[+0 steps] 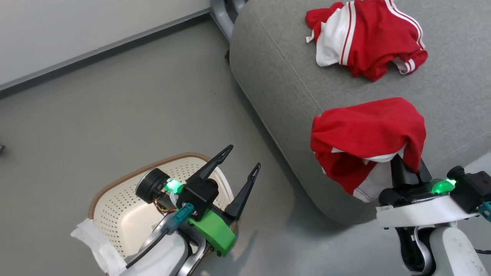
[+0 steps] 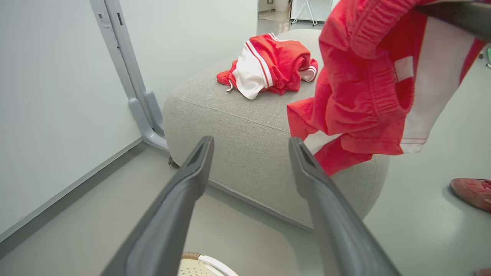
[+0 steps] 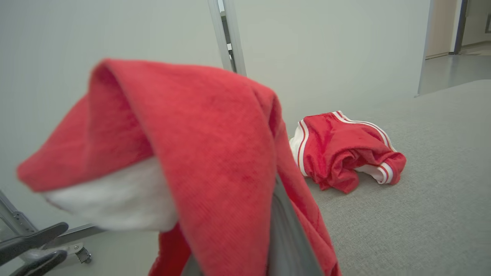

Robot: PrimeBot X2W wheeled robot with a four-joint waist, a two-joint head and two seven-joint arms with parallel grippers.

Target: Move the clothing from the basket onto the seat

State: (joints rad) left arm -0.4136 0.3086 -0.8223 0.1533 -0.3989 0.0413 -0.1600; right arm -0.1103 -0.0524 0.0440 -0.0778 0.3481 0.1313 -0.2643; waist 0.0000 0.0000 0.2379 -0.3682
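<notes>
The right hand pinches red shorts over the grey seat's edge. Carry them further in, then let go. The left hand hangs spread above the basket.

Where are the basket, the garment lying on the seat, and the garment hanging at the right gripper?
basket (image 1: 115,214), head view, perforated inner wall.
lying garment (image 1: 374,42), head view, red middle part.
hanging garment (image 1: 368,126), head view, red top fold.

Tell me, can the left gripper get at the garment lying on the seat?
Probably, if the arm stretches that far: the left gripper is open, and bare seat leads to that garment; the held garment hangs aside.
</notes>
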